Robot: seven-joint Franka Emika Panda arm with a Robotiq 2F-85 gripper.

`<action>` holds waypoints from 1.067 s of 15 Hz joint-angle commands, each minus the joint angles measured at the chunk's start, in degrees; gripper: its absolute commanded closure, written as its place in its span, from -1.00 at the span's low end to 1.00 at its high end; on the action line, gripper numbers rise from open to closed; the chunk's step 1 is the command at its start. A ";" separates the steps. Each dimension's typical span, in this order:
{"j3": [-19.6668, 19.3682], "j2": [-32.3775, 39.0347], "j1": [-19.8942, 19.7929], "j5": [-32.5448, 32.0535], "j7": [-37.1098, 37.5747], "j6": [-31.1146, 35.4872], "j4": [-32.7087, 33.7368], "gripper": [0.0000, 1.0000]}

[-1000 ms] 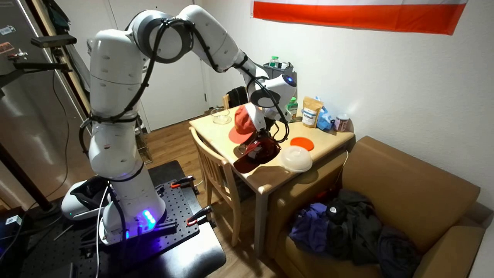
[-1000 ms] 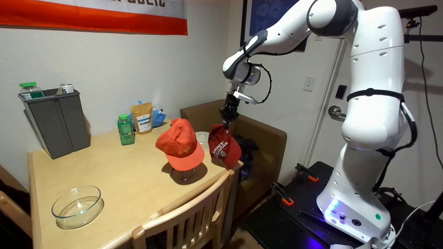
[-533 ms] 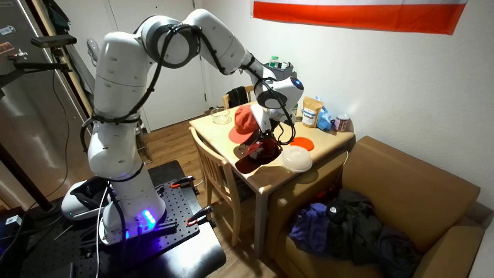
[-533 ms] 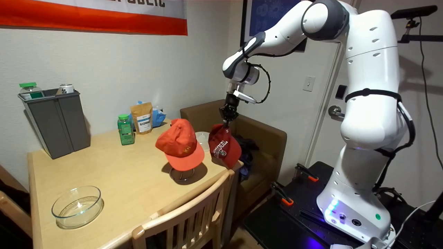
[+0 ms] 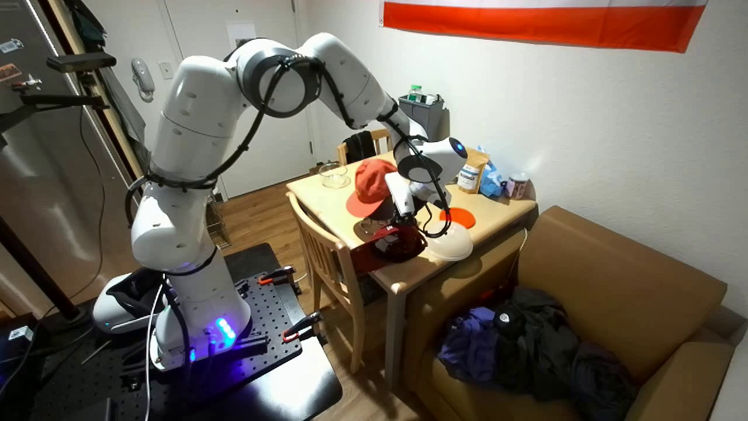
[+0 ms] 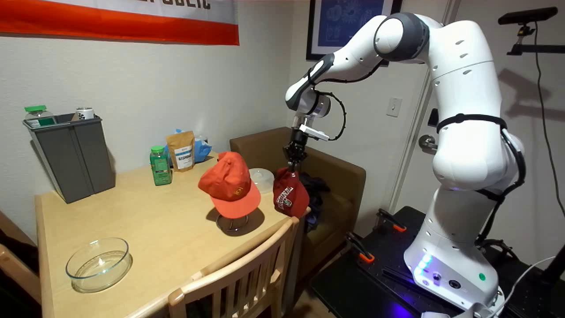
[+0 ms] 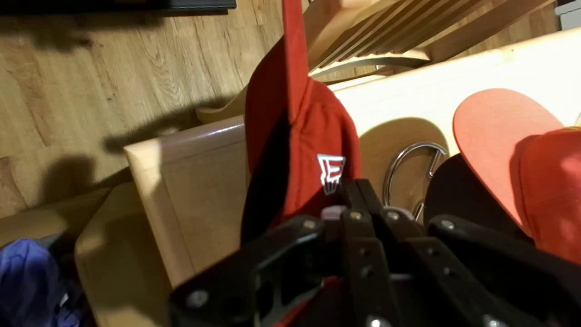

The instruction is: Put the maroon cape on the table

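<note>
A maroon cap, the task's "cape", hangs from my gripper. The cap shows in both exterior views and in the wrist view. My gripper's black fingers are closed together at the cap's edge, and the pinched part is hidden behind them. The cap is at the near corner of the light wooden table, its brim reaching past the edge toward the chair. I cannot tell whether it touches the table. The table also shows in the other pictures.
A bright red cap sits on a wire stand close beside the maroon cap. A whitish plastic lid and an orange disc lie nearby. A wooden chair and a brown sofa flank this corner. A glass bowl stands farther along.
The arm has bent lower and carried the maroon cap down. In an exterior view the cap has also shifted slightly right, away from the red cap. The gripper has kept hold of it.
</note>
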 commanded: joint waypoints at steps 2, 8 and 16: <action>0.60 1.94 -1.21 0.42 -0.37 -1.26 1.73 0.99; 0.59 2.45 -1.29 0.20 -0.02 -1.35 2.15 0.99; 0.25 2.26 -0.97 -0.18 0.99 -0.96 1.97 0.99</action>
